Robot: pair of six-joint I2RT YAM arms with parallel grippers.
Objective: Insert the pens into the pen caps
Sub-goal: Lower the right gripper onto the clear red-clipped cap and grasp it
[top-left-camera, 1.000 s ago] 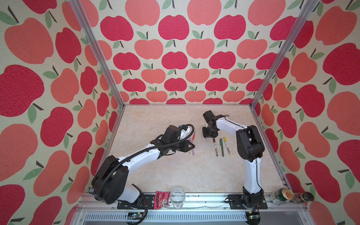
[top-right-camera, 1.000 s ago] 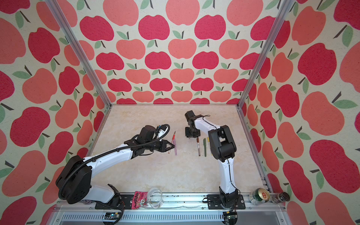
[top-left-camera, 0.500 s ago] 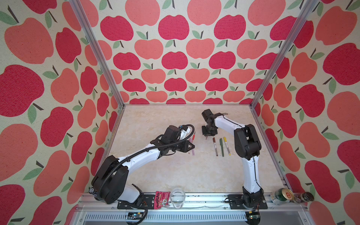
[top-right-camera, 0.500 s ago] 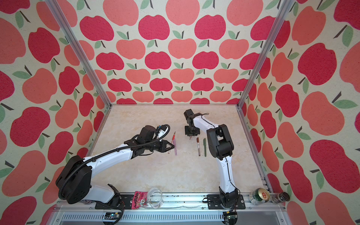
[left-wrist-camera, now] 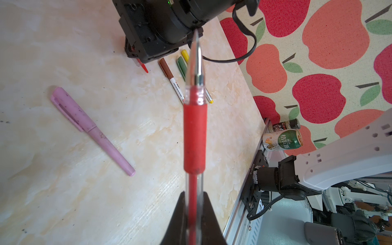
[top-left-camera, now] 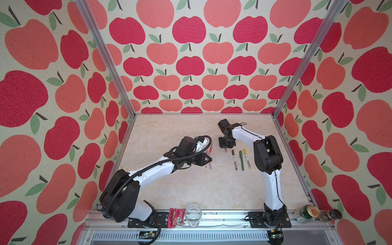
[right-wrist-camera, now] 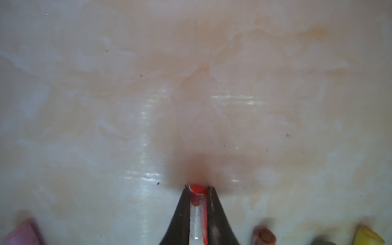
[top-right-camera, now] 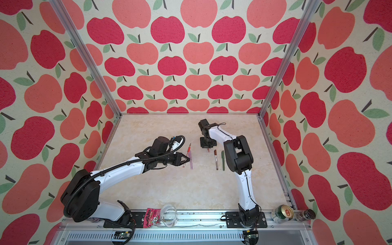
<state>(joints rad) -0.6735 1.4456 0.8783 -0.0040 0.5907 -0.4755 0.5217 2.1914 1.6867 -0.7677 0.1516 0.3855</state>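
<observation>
My left gripper (left-wrist-camera: 194, 195) is shut on the clear barrel of the red pen (left-wrist-camera: 194, 131), held above the table with its metal tip pointing toward the right arm; both top views show this pen (top-left-camera: 210, 149) (top-right-camera: 188, 151). My right gripper (right-wrist-camera: 198, 189) (top-left-camera: 225, 148) points down at the table, shut on the thin clear red pen cap (right-wrist-camera: 198, 203) (left-wrist-camera: 141, 64). A lilac-pink capped pen (left-wrist-camera: 89, 127) (top-right-camera: 191, 162) lies beside the left gripper. Brown-capped (top-left-camera: 234, 160), dark green (top-left-camera: 241, 161) and yellow-capped (top-left-camera: 246, 159) pens lie in a row beside the right gripper.
On the front rail stand a glass (top-left-camera: 193, 214), a snack packet (top-left-camera: 176, 217), a green can (top-left-camera: 307, 213) and a small dark jar (top-left-camera: 332, 214). Apple-patterned walls close in the marble table (top-left-camera: 191, 191) on three sides.
My right gripper has closed its jaws on the red pen cap, staying low at the same spot. The left arm with the red pen has not moved.
</observation>
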